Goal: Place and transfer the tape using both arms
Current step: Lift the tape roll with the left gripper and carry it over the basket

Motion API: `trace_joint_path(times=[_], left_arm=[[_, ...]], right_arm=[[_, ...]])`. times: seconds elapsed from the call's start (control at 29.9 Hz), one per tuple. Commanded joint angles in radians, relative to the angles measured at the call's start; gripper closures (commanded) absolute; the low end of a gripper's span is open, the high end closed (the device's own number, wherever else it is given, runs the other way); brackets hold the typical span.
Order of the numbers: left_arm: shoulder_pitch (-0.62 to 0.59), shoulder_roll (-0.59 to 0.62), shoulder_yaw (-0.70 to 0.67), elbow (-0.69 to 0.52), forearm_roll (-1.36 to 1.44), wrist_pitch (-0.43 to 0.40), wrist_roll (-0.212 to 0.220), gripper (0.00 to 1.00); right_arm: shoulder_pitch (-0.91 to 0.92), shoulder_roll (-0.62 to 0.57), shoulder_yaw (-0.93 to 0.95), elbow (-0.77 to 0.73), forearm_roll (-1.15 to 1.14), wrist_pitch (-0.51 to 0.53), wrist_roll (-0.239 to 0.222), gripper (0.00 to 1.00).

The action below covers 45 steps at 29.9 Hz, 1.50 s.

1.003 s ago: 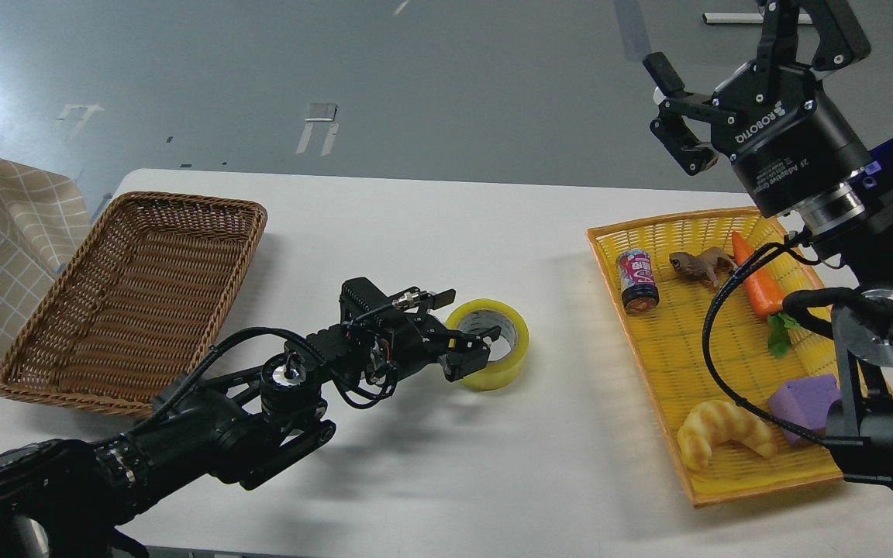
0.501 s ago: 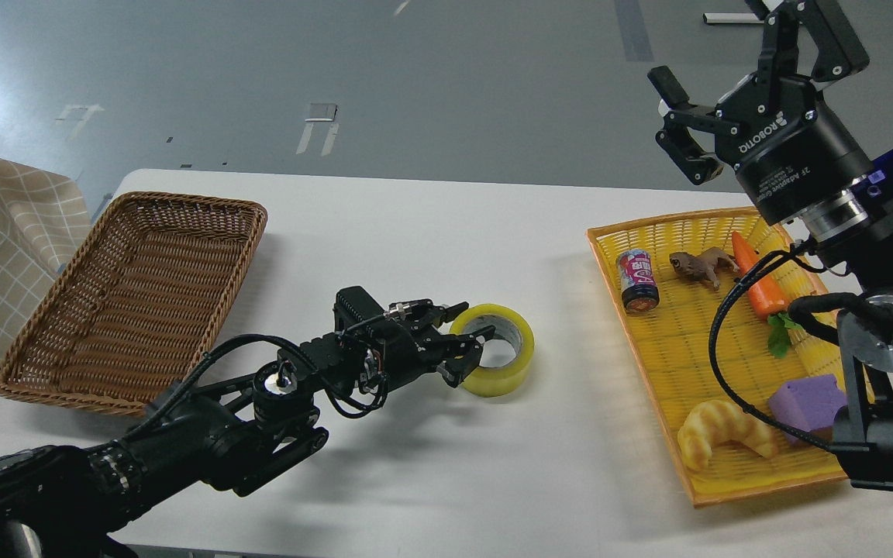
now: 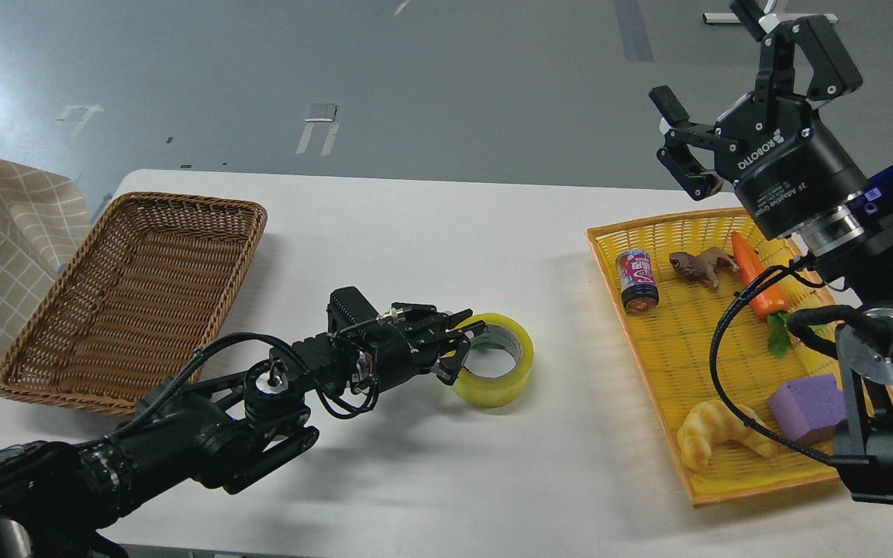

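Tape (image 3: 495, 363) is sitting on the white table (image 3: 431, 248) about midway between the two baskets, tipped a bit so the grey-white core hole faces up and toward the left. It's the translucent yellow packing kind, pretty chunky roll. Left gripper (image 3: 460, 344) has come in low from the tape's left side and its fingers are pinching the near wall of the roll, one finger poking over the top rim into the hole and the other on the outside, so it looks clamped on the tape's edge. The tape's underside seems to be touching the table, hard to be sure from this angle. Right gripper (image 3: 714, 93) is way off, up high beyond the far right of the tape, hanging in the air above the back corner of the yellow tray (image 3: 609, 310), fingers spread wide with nothing between them. Left of the tape, well apart, there's a brown wicker basket (image 3: 136, 298). To the tape's right, the yellow tray holds a small can (image 3: 637, 280), a brown toy animal (image 3: 701, 266), a carrot (image 3: 756, 275), a purple block (image 3: 805, 407) and a toy croissant (image 3: 722, 443), all well clear of the tape.
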Motion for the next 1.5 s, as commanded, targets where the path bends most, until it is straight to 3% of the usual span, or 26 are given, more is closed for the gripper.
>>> trace_joint_path(times=[0.0,0.33,0.7,0.97,1.1,1.47], left_arm=[[-0.002,0.001,0.000,-0.011,0.000,0.001,0.000,0.89],[-0.010,0.011,0.003,-0.034,0.000,0.029,-0.008,0.89],[-0.056,0.169,0.003,-0.121,0.000,0.029,-0.022,0.89],[-0.102,0.315,0.001,-0.204,0.000,0.017,-0.088,0.87],[-0.102,0.414,-0.005,-0.221,0.000,0.027,-0.156,0.87],[-0.097,0.660,-0.008,-0.223,-0.032,0.115,-0.168,0.87]], right_arm=[[-0.001,0.000,-0.001,-0.001,0.000,-0.003,0.000,0.00],[0.000,0.000,-0.001,-0.005,0.000,-0.003,0.000,0.00],[-0.007,0.002,0.002,-0.018,0.000,-0.003,0.002,0.00],[-0.016,0.003,0.002,-0.017,0.002,-0.003,0.003,0.00],[-0.028,0.002,0.000,-0.009,0.002,0.000,0.003,0.00],[-0.047,0.002,-0.001,-0.003,0.003,0.009,0.003,0.00]])
